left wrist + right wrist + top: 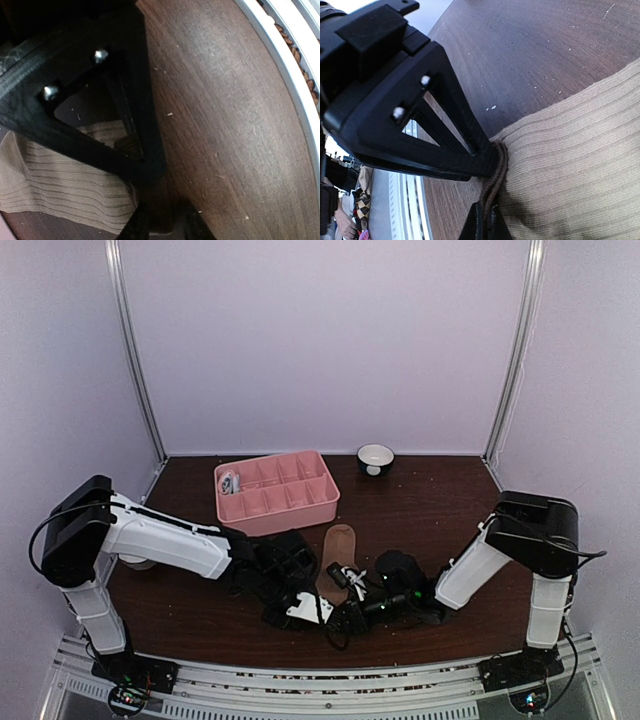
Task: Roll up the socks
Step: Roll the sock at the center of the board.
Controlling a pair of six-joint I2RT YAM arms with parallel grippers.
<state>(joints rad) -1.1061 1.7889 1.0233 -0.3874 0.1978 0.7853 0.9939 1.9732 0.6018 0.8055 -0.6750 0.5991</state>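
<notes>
Between jaws of the right gripper (486,212), tan sock (570,165) edge pinched

No legible text, label, brand, number or sign in any of the three views. A small white item (230,481) in a corner compartment of the pink tray (322,502) bears dark marks, too small to read.

Soft, even light from overhead fills the top view; the dark table (440,505) carries only faint shadows under the arms. Both wrist views bow at their edges. The left gripper (159,200) looks dim and blurred up close — in the right wrist view the ribs of the tan sock (580,150) are crisp, though that view's upper-left corner is blown out white.
</notes>
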